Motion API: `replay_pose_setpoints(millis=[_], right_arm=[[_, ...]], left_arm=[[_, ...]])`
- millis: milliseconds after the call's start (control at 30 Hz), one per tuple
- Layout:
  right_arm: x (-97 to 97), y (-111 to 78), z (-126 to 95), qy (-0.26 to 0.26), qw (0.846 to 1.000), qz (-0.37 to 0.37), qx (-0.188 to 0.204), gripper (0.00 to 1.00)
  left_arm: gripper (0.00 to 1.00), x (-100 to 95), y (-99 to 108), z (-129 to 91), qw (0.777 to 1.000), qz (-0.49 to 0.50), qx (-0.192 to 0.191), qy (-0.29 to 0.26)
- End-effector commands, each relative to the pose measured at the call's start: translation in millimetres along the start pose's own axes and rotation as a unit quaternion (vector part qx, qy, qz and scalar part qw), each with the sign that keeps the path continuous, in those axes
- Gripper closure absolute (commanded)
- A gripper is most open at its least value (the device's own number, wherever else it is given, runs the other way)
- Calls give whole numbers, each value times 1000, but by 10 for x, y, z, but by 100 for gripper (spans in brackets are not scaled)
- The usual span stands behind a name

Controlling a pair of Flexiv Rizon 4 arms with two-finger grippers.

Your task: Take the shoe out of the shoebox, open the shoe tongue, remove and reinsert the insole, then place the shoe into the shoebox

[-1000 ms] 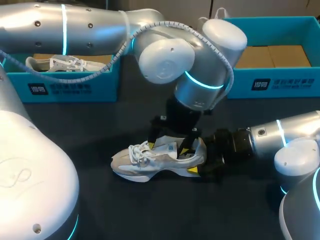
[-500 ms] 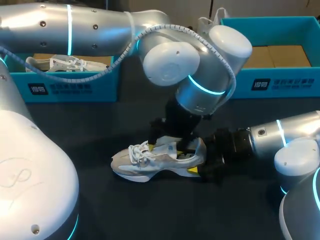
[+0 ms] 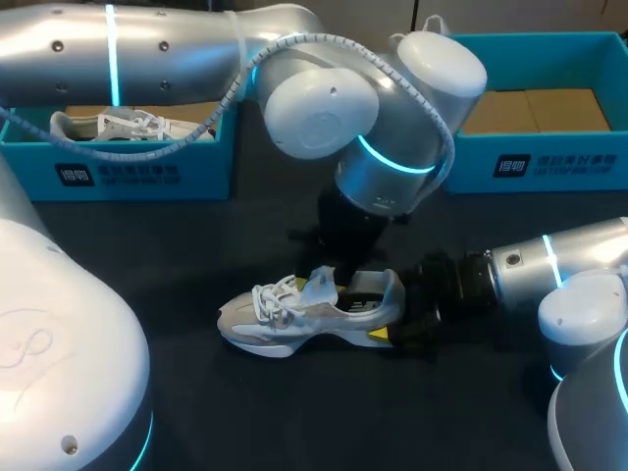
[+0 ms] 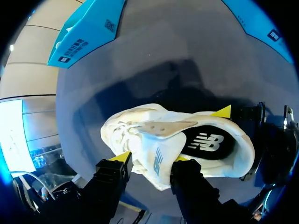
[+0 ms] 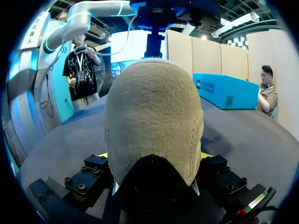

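Note:
A white shoe point(image 3: 294, 316) lies on its sole on the dark table, toe toward the left. My left gripper point(image 4: 152, 158) hangs over the shoe's opening, shut on the raised tongue point(image 4: 156, 147), which stands between its two yellow tips. The head view shows the tongue point(image 3: 322, 285) pulled up under the left wrist. A black insole point(image 4: 208, 142) shows inside the shoe. My right gripper point(image 3: 397, 319) is at the shoe's heel point(image 5: 154, 107), with one finger on each side of it, shut on it.
A blue shoebox point(image 3: 118, 172) at the back left holds a second white shoe point(image 3: 123, 126). Another blue shoebox point(image 3: 549, 162) with brown cardboard inside stands at the back right. Dark table surface lies bare in front of the shoe.
The left gripper has narrowed around the tongue and drawn it upward. The shoe and the right arm have stayed in place.

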State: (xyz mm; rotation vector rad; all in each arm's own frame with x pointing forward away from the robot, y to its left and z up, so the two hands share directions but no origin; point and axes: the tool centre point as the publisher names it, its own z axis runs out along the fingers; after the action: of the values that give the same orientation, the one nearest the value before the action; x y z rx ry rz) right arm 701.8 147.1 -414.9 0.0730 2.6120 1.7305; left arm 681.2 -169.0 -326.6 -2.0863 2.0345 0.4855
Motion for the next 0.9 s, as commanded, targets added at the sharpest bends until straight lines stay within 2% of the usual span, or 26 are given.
replay_pose_setpoints(millis=[33,100,167,200,400,567,600,700,900], right_arm=[[1,19,3,0,1000,1,3,100],[1,19,3,0,1000,1,3,100],[1,19,3,0,1000,1,3,100],[1,19,3,0,1000,1,3,100],[1,19,3,0,1000,1,3,100],[1,19,3,0,1000,1,3,100],[1,19,3,0,1000,1,3,100],[1,19,3,0,1000,1,3,100],[1,19,3,0,1000,1,3,100]], left_arm=[[59,-160,5,-29,1000,-2,0,29],[72,-202,-1,-42,999,-5,0,39],[98,-250,-6,-63,999,-8,-3,51],[100,-278,-7,-73,998,-9,-2,56],[100,-495,8,-110,995,-11,-2,103],[100,-736,-12,-65,986,-15,-11,167],[100,-832,-30,-29,980,-16,-21,199],[100,-961,-49,79,970,-21,-29,239],[100,-1103,-110,368,962,-22,-55,266]])
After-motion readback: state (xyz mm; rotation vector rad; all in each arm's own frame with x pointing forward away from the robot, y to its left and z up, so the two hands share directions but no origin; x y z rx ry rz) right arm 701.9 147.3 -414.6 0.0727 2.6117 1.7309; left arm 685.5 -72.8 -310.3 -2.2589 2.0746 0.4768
